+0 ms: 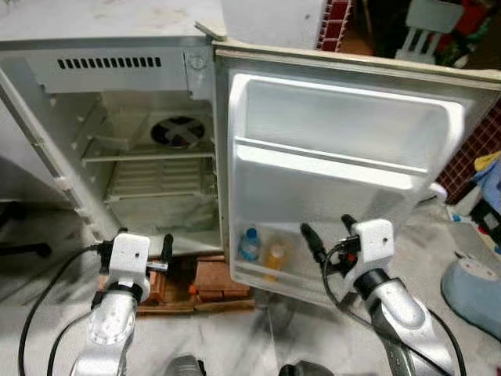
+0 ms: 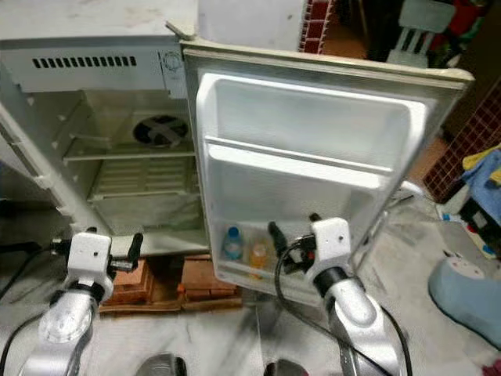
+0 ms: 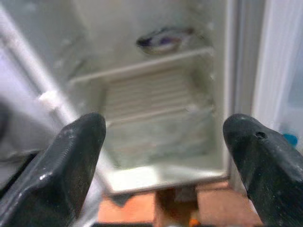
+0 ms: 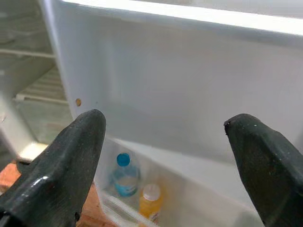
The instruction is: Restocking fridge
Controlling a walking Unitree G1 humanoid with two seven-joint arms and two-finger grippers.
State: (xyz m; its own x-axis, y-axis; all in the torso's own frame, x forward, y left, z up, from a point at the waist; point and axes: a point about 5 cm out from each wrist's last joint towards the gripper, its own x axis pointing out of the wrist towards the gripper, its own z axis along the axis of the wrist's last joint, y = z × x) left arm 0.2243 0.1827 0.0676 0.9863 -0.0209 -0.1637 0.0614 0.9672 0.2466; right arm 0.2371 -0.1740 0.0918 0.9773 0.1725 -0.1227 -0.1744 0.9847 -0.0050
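Fridge stood open on bricks, door swung wide. Blue-capped bottle and orange bottle seen upright in bottom door rack, just ahead of right gripper, fingers spread, empty. Left gripper held apart before wire shelf; blurred round, dark package behind.
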